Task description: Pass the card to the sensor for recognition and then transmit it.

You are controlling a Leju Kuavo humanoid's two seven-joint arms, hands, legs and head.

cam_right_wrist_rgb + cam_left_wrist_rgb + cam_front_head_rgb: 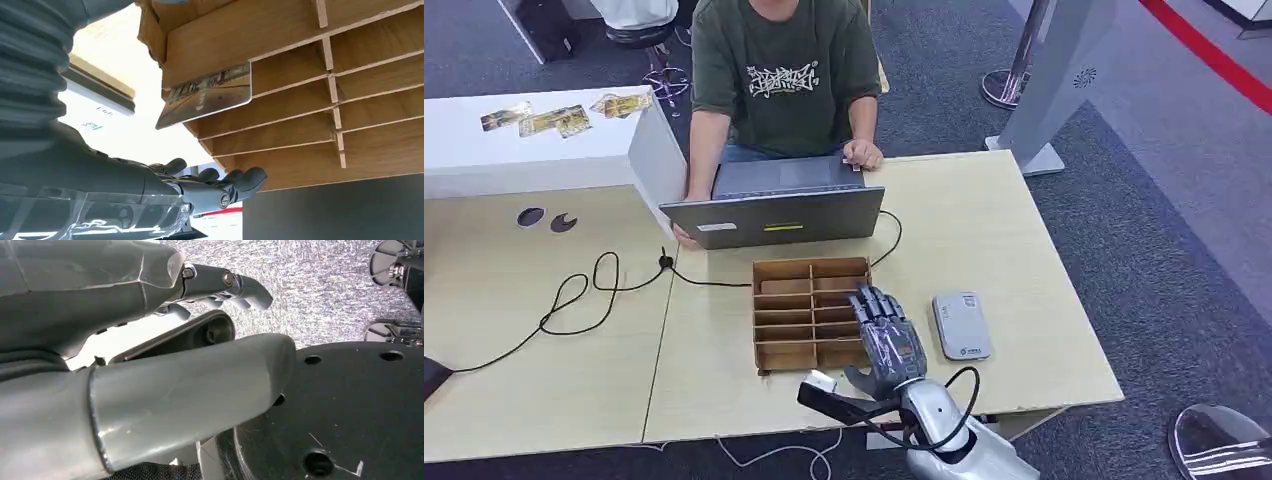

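Right hand (887, 338): fingers (235, 182) extended and apart, holding nothing, over the right columns of the wooden rack (786, 310). The card (207, 94) stands tilted in a rack slot, just beside the fingers. The sensor (961, 325) lies right of the rack. Left hand (150, 360): open, holding nothing. Behind the rack, a laptop (774, 215) and a person (779, 75).

On inspection there was one wooden slotted rack (812, 312), one card (206, 94) standing in it, one grey sensor pad (961, 325), one laptop (774, 203), five loose cards (564, 115) on the white counter (484, 155), and one person (784, 75).
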